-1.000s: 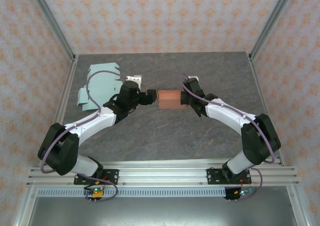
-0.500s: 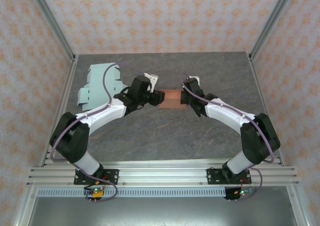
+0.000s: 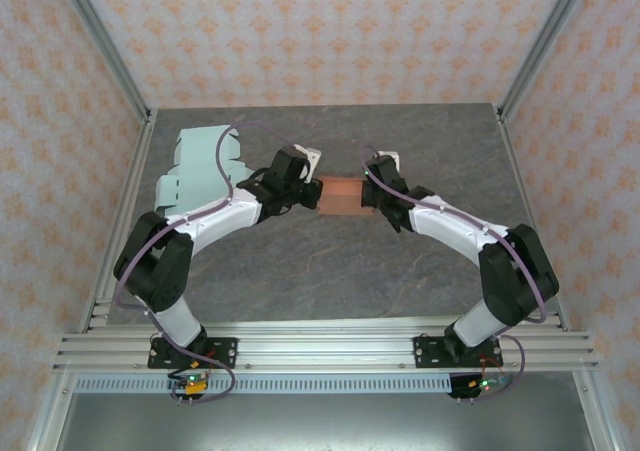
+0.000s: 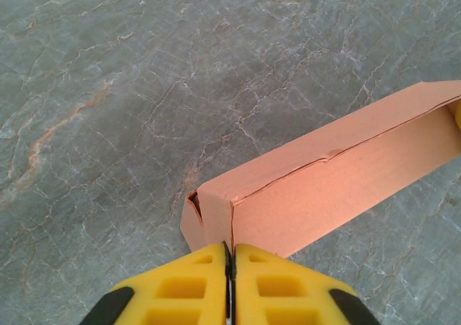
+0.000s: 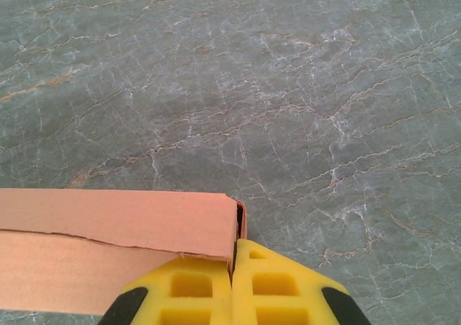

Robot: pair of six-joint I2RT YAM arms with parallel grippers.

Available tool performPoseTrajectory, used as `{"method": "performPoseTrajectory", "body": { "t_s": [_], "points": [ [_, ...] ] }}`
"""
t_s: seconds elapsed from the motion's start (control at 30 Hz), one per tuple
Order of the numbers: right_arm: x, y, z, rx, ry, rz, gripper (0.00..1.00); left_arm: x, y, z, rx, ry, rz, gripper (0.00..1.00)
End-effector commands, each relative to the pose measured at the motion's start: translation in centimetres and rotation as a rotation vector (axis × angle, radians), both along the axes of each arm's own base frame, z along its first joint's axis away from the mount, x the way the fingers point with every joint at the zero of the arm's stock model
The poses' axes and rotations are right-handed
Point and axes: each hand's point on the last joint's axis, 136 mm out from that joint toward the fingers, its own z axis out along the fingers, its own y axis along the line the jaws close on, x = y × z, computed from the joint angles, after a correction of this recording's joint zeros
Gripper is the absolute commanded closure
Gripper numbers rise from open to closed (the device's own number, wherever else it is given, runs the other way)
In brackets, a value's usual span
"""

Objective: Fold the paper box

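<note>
- The rail ran along the near edge of the table. The two arm bases sat on it at 7 and 5 o'clock from the box.
- The left arm bent out from its base and reached toward 1 o'clock. The right arm reached toward 11 o'clock. The two met at the box from opposite sides.
- The left gripper stood at the box's 9 o'clock end.
- In the left wrist view its yellow fingers were pressed together with only a dark slit between them. They pinched the thin cardboard at the near end of the box.
- From that grip the box ran away toward 2 o'clock, with a crease showing along its upper edge.
- The right gripper stood at the box's 3 o'clock end.
- In the right wrist view its fingers were likewise closed tight, nipping the end flap of the box.
- From that pinch the box ran off toward 9 o'clock.
- The orange box lay near the middle of the table, long side across, held at both ends. Whether it rested on the stone-patterned top or hung just above it could not be told.
- Pale teal sheets lay at 10 o'clock from the box, near the table's far left corner and well apart from both grippers.
- The patterned wall closed off the far side at 12 o'clock.
</note>
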Motion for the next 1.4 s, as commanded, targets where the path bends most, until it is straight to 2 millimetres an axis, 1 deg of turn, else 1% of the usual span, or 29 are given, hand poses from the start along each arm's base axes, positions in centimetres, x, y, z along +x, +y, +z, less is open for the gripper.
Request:
{"method": "performPoseTrajectory", "body": {
  "t_s": [0.0, 0.23, 0.33, 0.5, 0.7, 0.77, 0.83, 0.93, 1.13, 1.23, 1.37],
  "points": [
    [-0.9, -0.2, -2.1, -0.029, 0.081, -0.001, 0.98, -0.1, -1.2, 1.0, -0.036, 0.012, -0.039, 0.93],
    [-0.9, -0.1, -2.1, -0.036, 0.080, 0.002, 0.98, 0.1, -1.5, 1.0, -0.070, 0.052, -0.009, 0.94],
    [-0.9, 0.0, -2.3, -0.048, 0.083, 0.004, 0.98, 0.3, -1.8, 1.5, -0.085, 0.059, -0.004, 0.97],
    [-0.9, 0.3, -2.6, -0.051, 0.089, 0.009, 0.98, 0.6, -1.9, 1.9, -0.089, 0.075, 0.016, 0.97],
    [-0.9, 0.1, -2.7, -0.064, 0.086, 0.005, 0.98, 0.5, -2.0, 1.9, -0.123, 0.113, 0.054, 0.97],
    [-0.9, 0.0, -2.8, -0.069, 0.086, 0.007, 0.98, 0.5, -2.1, 2.2, -0.140, 0.118, 0.060, 0.97],
    [-1.0, 0.0, -2.9, -0.076, 0.087, 0.009, 0.98, 0.6, -1.8, 2.6, -0.132, 0.109, 0.078, 0.97],
    [-1.0, -0.1, -3.0, -0.083, 0.089, 0.009, 0.98, 0.9, -0.8, 2.9, -0.076, 0.084, 0.107, 0.96],
    [-0.9, -0.3, -3.0, -0.103, 0.076, 0.010, 0.98, 0.7, -0.9, 2.3, -0.029, 0.137, 0.093, 0.96],
    [-0.8, -0.6, -2.8, -0.116, 0.065, 0.004, 0.98, 0.8, -0.5, 2.4, -0.023, 0.171, 0.140, 0.95],
    [-0.8, -0.9, -2.6, -0.126, 0.051, -0.004, 0.98, 0.9, -1.3, 3.1, -0.073, 0.200, 0.152, 0.95]
  ]
}}
